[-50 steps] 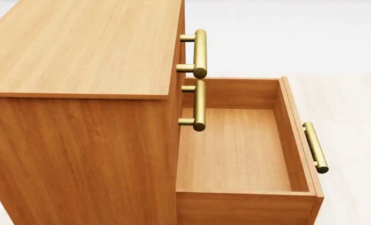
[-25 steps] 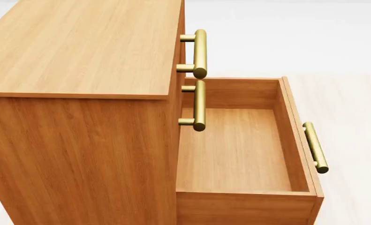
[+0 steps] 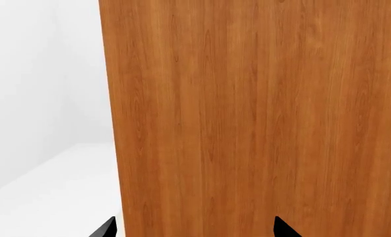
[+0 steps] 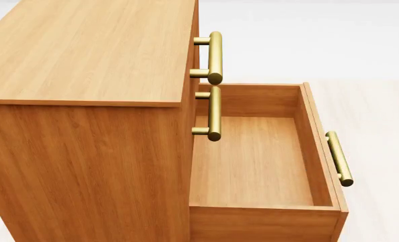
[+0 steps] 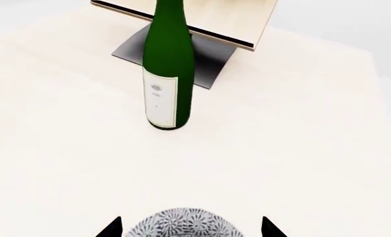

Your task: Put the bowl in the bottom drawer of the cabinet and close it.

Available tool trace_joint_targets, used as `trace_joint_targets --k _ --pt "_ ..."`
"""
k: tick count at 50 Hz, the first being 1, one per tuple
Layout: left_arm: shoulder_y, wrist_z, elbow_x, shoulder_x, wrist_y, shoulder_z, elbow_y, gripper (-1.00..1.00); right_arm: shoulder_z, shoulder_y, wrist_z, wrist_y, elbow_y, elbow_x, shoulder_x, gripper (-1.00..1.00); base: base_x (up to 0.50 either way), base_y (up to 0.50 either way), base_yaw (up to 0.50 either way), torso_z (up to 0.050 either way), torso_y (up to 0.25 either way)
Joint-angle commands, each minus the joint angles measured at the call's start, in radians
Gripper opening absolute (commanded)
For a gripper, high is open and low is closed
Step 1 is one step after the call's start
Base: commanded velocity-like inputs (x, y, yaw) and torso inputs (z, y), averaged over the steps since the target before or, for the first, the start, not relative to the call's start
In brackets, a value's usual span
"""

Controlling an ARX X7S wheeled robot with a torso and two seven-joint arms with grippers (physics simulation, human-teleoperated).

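bottom drawer [image 4: 253,166] open, bare | bowl [image 5: 183,224] between parted right jaws – pale tabletop [image 5: 301,148] | left jaws parted – cabinet [image 3: 261,118]

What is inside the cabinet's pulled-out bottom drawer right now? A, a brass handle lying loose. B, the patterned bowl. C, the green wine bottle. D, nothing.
D: the head view shows the bottom drawer open with only bare wood inside, while the bowl sits outside it, near the right tool.
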Motion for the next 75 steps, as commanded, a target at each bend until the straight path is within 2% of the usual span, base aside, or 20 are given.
trace_joint_targets --k 1,26,44,58,75 --pt "-0.003 -0.002 -0.001 -0.001 0.003 0.002 -0.005 1.0 0.03 -0.002 0.039 -0.003 0.02 -0.01 -0.002 1.0 0.0 0.0 0.0 0.0 0.0" --pt "-0.004 -0.007 -0.003 -0.005 0.005 0.007 -0.005 1.0 0.011 -0.009 0.087 -0.033 0.088 -0.062 0.009 1.0 0.0 0.0 0.0 0.0 0.0" --pt "-0.002 -0.012 0.0 -0.01 0.006 0.01 -0.003 1.0 0.072 0.016 0.026 -0.045 0.21 -0.002 0.012 1.0 0.0 0.0 0.0 0.0 0.0" --pt "-0.002 -0.015 -0.004 -0.014 0.002 0.012 0.004 1.0 0.123 0.016 0.077 -0.041 0.226 -0.001 0.012 1.0 0.0 0.0 0.0 0.0 0.0" --pt "-0.007 -0.017 -0.006 -0.014 0.007 0.015 -0.005 1.0 0.088 0.023 0.091 -0.056 0.282 -0.035 0.019 1.0 0.0 0.0 0.0 0.0 0.0"
